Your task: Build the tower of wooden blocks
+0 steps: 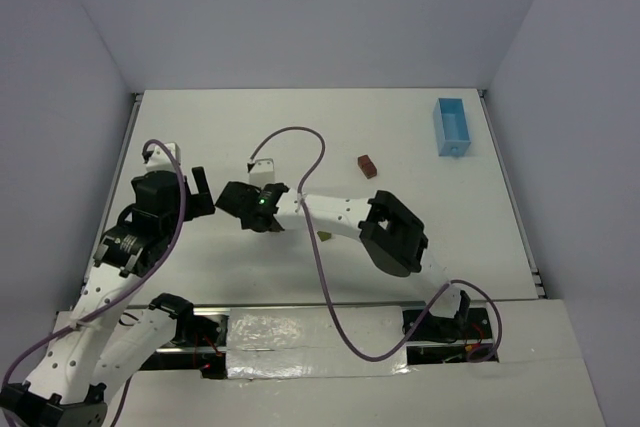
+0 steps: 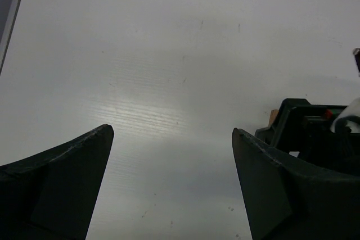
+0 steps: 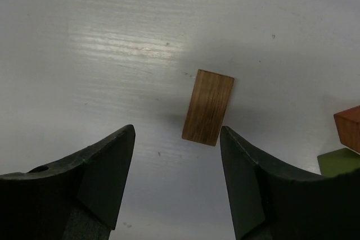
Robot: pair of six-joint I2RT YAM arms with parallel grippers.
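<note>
A: Starting nearest the arm bases, how does the left gripper (image 2: 172,132) stand?

B: Its fingers are spread wide with nothing between them, only bare white counter (image 2: 169,54). It hangs over the left part of the counter.

A: And the right gripper (image 3: 177,133)?

B: It is also spread wide and holds nothing. The right arm reaches across from its base toward the middle of the counter, so the two grippers sit close together. The left wrist view catches the right gripper's dark body at its right edge.

A: Where are the pieces for the tower?

B: They lie singly, none on top of another. A tan rectangular wooden block (image 3: 208,107) lies flat on the counter just beyond the right gripper's fingertips. It is roughly in line with the gap between them, slightly tilted, and touches neither finger.

A: Any others nearby?

B: At the right edge of the right wrist view, an orange wooden block (image 3: 349,127) and an olive green wooden block (image 3: 340,162) show only in part. They are just beside each other, but I cannot tell whether they touch. Both are apart from the tan one.

A: And farther out?

B: A dark red wooden block (image 1: 368,166) lies alone beyond the right forearm, well apart from the rest. Farthest of all, near the far right corner, sits a light blue rectangular plastic tray (image 1: 451,127).
</note>
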